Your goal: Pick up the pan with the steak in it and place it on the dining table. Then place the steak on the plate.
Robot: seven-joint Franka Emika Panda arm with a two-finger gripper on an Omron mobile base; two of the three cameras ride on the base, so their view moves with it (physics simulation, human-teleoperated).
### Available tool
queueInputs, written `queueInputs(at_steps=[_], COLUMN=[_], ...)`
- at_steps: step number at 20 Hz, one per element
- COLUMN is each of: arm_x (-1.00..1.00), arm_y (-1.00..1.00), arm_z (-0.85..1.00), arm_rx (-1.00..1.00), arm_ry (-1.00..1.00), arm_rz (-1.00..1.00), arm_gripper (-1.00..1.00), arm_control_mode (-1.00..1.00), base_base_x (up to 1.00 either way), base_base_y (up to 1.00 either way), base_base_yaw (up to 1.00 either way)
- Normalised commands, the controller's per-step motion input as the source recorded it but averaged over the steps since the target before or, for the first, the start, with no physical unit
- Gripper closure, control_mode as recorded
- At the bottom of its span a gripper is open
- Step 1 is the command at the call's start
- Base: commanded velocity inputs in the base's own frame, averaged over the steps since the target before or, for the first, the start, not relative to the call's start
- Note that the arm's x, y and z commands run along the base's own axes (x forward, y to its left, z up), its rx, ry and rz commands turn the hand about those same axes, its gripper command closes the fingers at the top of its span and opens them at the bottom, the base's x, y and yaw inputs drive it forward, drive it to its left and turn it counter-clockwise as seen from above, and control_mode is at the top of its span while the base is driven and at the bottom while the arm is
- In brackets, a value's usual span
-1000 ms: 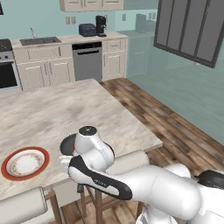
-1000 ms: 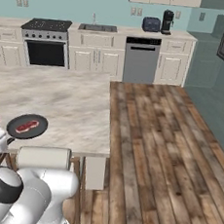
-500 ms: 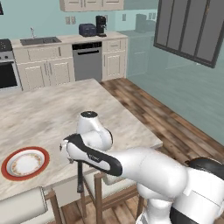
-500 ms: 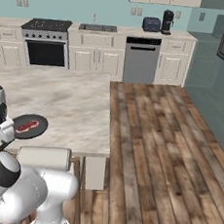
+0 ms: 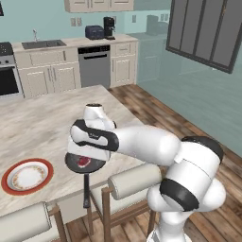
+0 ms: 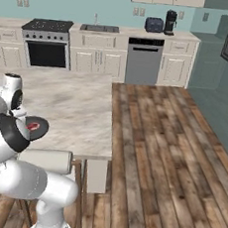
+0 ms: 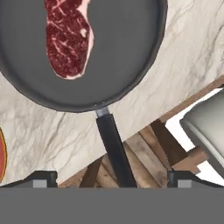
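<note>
The black pan [image 5: 92, 165] rests on the dining table [image 5: 42, 123] near its front edge, and its long handle [image 5: 86, 189] sticks out past the edge. The red marbled steak [image 7: 68, 37] lies inside the pan [image 7: 118, 52]; the steak [image 5: 84, 161] also shows under my hand, and the steak [image 6: 33, 126] sits in the pan [image 6: 38, 128] seen from the right. My gripper [image 7: 112, 180] hangs above the handle [image 7: 111, 144], open wide, holding nothing. The red-rimmed plate [image 5: 27, 176] lies bare on the table left of the pan.
Two cushioned chairs [image 5: 134, 182] [image 5: 23, 227] stand tucked against the table's front edge, one just right of the pan handle. The kitchen counter with stove and dishwasher [image 6: 141, 59] runs along the back wall. Wooden floor lies to the right.
My hand has risen off the table, and the pan with the steak now shows beneath it. The jaws have stayed open. Pan and plate have not moved.
</note>
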Motion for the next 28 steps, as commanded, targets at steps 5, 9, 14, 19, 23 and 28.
queueInputs(at_steps=[5, 9, 14, 19, 23, 28], arm_x=[0.27, 0.01, -0.21, -0.49, -0.28, -0.12], arm_y=[0.04, 0.02, 0.0, 0.0, 0.0, 0.0], arm_z=[0.24, 0.05, 0.0, 0.0, 0.0, -0.03], arm_rx=[-0.06, -0.04, -0.01, -0.07, -0.11, -0.11], arm_ry=[0.12, 0.0, -0.09, -0.29, -0.25, -0.15], arm_rz=[-0.04, -0.01, 0.0, 0.0, 0.0, 0.0], arm_gripper=[-1.0, -1.0, -1.0, -1.0, -1.0, -1.0], arm_control_mode=[-1.0, -1.0, -1.0, -1.0, -1.0, -1.0], base_base_x=[0.0, 0.0, 0.0, 0.0, 0.0, 0.0], base_base_y=[0.0, 0.0, 0.0, 0.0, 0.0, 0.0], base_base_yaw=[0.0, 0.0, 0.0, 0.0, 0.0, 0.0])
